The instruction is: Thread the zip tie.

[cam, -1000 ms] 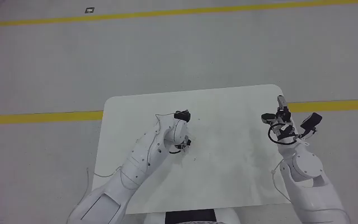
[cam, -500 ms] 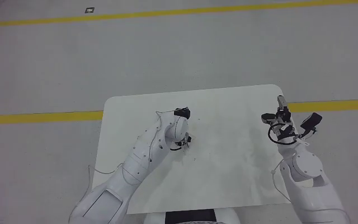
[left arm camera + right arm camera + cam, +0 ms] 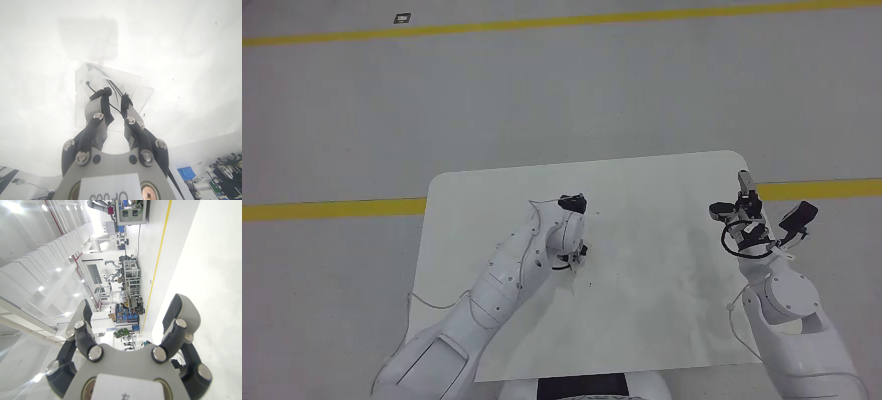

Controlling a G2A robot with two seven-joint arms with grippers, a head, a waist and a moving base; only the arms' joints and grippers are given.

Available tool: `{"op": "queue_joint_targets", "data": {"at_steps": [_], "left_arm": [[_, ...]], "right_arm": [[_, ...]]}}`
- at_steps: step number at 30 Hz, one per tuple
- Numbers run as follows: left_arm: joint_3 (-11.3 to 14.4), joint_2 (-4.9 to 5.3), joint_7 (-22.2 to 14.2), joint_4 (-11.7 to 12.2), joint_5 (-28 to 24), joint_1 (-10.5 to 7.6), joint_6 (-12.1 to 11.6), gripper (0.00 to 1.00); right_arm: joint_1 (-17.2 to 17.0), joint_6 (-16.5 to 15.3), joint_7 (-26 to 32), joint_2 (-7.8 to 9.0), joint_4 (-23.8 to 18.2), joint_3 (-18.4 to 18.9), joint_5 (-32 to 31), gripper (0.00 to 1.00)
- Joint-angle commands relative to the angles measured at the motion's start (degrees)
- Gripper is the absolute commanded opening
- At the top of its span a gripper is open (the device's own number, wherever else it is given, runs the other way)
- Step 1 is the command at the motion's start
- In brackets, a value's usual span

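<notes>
In the top view my left gripper (image 3: 575, 253) is low near the middle of the table (image 3: 662, 300), and my right gripper (image 3: 745, 200) is over its right edge. In the left wrist view, the fingers (image 3: 103, 98) stand a little apart inside a clear box (image 3: 141, 89). The black zip ties (image 3: 87, 83) lie there, one strand crossing the gap. In the right wrist view the jaws are wide apart and empty.

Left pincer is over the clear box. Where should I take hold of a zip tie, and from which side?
Likely take the zip tie by its thin strap mid-length, rather than by a small head. Come from above, into the box: its clear walls block a side approach, and the strap crosses the gap of the partly shut left pincer.
</notes>
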Motion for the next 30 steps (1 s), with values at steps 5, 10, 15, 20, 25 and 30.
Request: {"op": "queue_joint_targets", "data": {"at_steps": [5,10,15,20,25,30], "left_arm": [[0.37,-0.34,0.7,1.45,0.05,-0.24,0.0,0.16],[0.66,-0.51,0.45,2.06,0.47,-0.42,0.0,0.16],[0.77,-0.62,0.55,2.62,0.43,-0.38,0.0,0.15],[0.88,-0.72,0.67,3.11,0.1,-0.54,0.0,0.15],[1.19,-0.87,1.05,3.76,-0.62,-0.91,0.0,0.13],[1.81,-1.07,1.52,4.73,-1.5,-1.4,0.0,0.09]], "right_arm": [[0.0,0.0,0.0,0.0,0.0,0.0,0.0,1.0],[0.0,0.0,0.0,0.0,0.0,0.0,0.0,1.0],[0.0,0.0,0.0,0.0,0.0,0.0,0.0,1.0],[0.0,0.0,0.0,0.0,0.0,0.0,0.0,1.0],[0.0,0.0,0.0,0.0,0.0,0.0,0.0,1.0],[0.0,0.0,0.0,0.0,0.0,0.0,0.0,1.0]]}}
